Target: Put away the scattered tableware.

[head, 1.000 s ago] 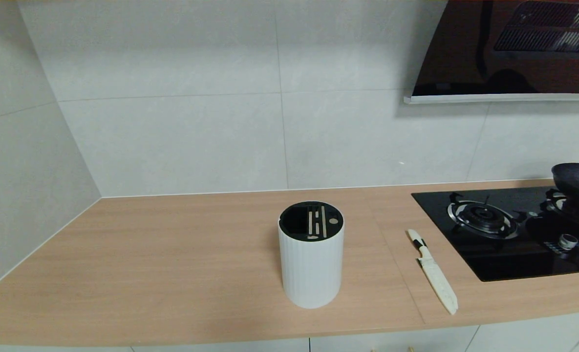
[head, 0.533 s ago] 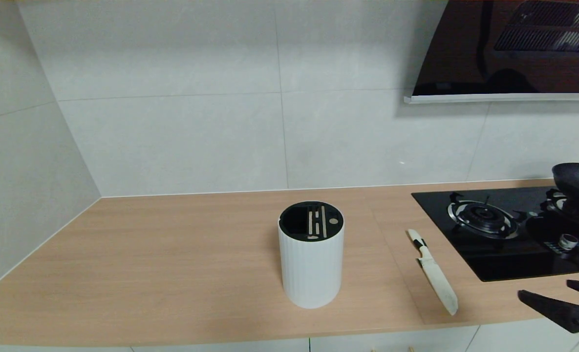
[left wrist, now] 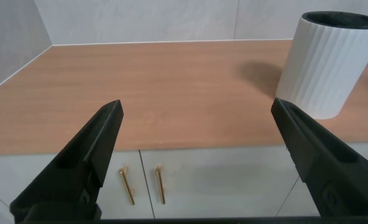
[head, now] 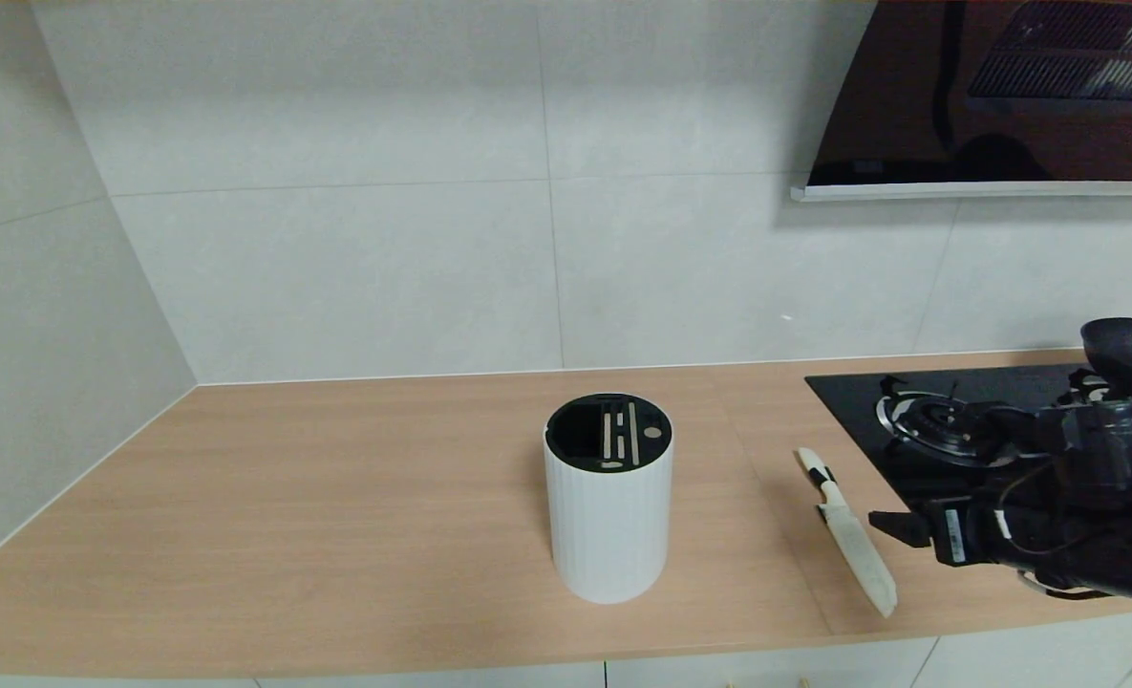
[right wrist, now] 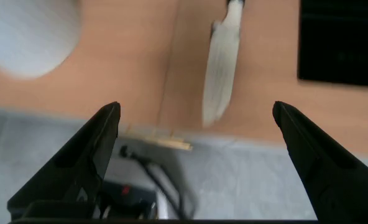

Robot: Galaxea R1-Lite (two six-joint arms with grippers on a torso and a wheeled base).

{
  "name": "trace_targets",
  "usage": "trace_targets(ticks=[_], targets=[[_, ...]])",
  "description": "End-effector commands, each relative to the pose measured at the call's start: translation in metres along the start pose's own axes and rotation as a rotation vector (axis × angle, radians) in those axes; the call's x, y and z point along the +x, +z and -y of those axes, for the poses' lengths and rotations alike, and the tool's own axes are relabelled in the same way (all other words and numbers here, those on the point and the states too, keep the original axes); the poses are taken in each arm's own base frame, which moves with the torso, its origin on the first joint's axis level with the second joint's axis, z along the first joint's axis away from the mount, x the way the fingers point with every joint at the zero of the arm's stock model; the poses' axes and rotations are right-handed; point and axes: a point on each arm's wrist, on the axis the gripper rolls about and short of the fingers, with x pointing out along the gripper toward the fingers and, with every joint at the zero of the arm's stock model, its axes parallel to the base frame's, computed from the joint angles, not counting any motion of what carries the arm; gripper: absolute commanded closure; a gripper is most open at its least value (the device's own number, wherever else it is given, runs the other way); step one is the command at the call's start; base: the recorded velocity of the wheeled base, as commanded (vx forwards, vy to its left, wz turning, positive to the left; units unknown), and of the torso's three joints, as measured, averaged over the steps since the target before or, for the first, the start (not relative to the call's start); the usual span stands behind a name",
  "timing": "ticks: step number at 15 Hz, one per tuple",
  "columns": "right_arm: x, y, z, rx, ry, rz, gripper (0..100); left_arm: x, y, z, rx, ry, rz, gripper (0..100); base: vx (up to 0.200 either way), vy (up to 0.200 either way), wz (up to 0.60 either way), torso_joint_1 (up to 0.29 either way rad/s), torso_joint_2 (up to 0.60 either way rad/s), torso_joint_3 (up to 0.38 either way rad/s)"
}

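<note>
A knife with a cream blade and a white handle lies flat on the wooden counter, between a white ribbed holder with a black slotted top and the cooktop. My right gripper hovers open above the counter's front edge, just right of the knife. In the right wrist view the knife lies between the spread fingers of that gripper, blade tip nearest, with the holder off to one side. My left gripper stands open and empty in front of the cabinet, above counter level, the holder beyond it.
A black gas cooktop sits at the right with a dark pan on its far burner. Tiled walls close the back and left. A range hood hangs above. Cabinet doors with brass handles lie under the counter edge.
My right arm has come into view from the lower right and moved left, ending beside the knife. The knife and the holder have not moved.
</note>
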Motion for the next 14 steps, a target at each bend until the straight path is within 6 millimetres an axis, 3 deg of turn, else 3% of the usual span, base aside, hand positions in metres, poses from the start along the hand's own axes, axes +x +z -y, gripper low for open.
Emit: trace_targets(ticks=[1, 5, 10, 14], targets=[[0.063, -0.027, 0.002, -0.003, -0.052, -0.089, 0, 0.0, 0.0, 0.0, -0.001, 0.001, 0.0, 0, 0.0, 0.0, 0.0, 0.0, 0.0, 0.0], [0.099, -0.051, 0.003, -0.005, -0.084, -0.095, 0, 0.0, 0.0, 0.0, -0.001, 0.001, 0.0, 0, 0.0, 0.0, 0.0, 0.0, 0.0, 0.0], [0.126, -0.051, 0.004, 0.006, -0.106, -0.029, 0, 0.0, 0.0, 0.0, -0.001, 0.001, 0.0, 0, 0.0, 0.0, 0.0, 0.0, 0.0, 0.0], [0.137, -0.047, 0.002, 0.041, -0.114, 0.012, 0, 0.0, 0.0, 0.0, -0.001, 0.001, 0.0, 0, 0.0, 0.0, 0.0, 0.0, 0.0, 0.0]])
